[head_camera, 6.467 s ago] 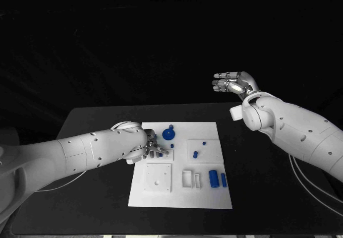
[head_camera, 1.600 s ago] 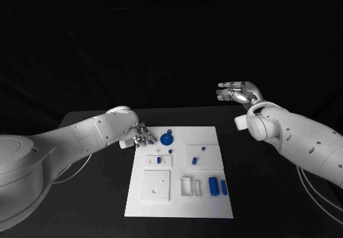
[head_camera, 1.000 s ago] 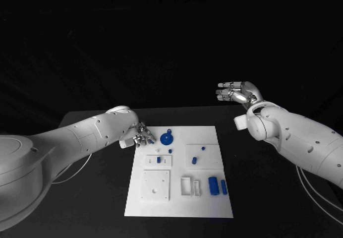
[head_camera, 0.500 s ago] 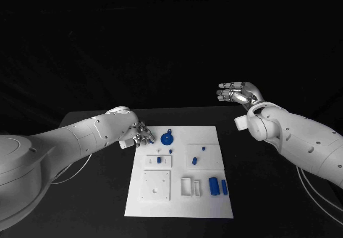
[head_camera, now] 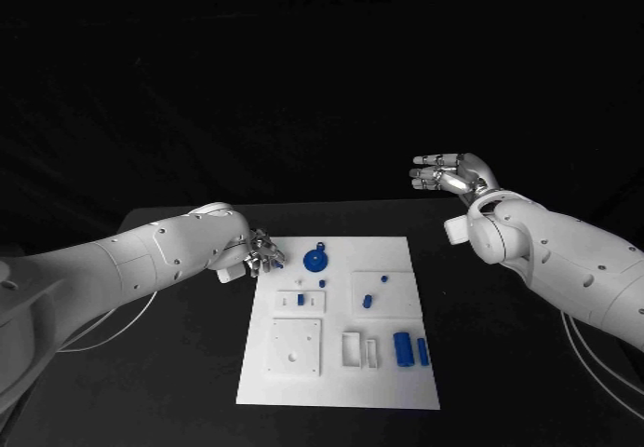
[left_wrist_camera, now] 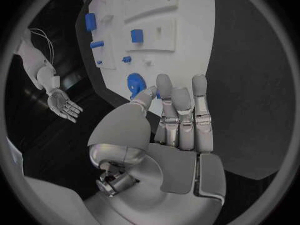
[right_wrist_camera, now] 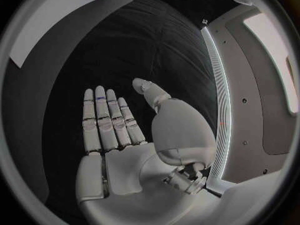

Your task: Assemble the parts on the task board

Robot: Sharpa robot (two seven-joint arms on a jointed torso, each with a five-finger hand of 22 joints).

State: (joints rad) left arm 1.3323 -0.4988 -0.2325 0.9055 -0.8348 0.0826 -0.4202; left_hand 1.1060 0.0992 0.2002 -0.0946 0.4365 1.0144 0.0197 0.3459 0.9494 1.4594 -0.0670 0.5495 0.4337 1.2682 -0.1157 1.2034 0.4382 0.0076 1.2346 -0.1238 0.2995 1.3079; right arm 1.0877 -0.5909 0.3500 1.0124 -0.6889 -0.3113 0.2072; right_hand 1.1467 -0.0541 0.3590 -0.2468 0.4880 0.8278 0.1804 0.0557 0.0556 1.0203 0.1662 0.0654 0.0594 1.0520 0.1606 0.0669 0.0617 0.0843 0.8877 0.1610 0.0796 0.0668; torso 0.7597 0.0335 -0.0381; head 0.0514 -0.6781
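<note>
- The task board [head_camera: 339,317] lies in the middle of the black table [head_camera: 161,372], its long side running away from the robot.
- On the board, the round blue part [head_camera: 315,259] sits near the far left corner, small blue pieces [head_camera: 368,300] rest on the raised white blocks at mid-board, and two blue cylinders [head_camera: 408,348] lie side by side near the front right.
- The left hand [head_camera: 259,253] hovers at the board's far left edge, just beside the round blue part; the wrist view shows its fingers [left_wrist_camera: 181,115] straight and together, holding a small blue piece.
- Against half a second ago, this hand has moved across and down, and the round part lies where it did; a grasp has started, so assembly looks to be past the approach.
- The right hand [head_camera: 449,173] stays raised well beyond the table's far edge, palm released and fingers extended, idle.
</note>
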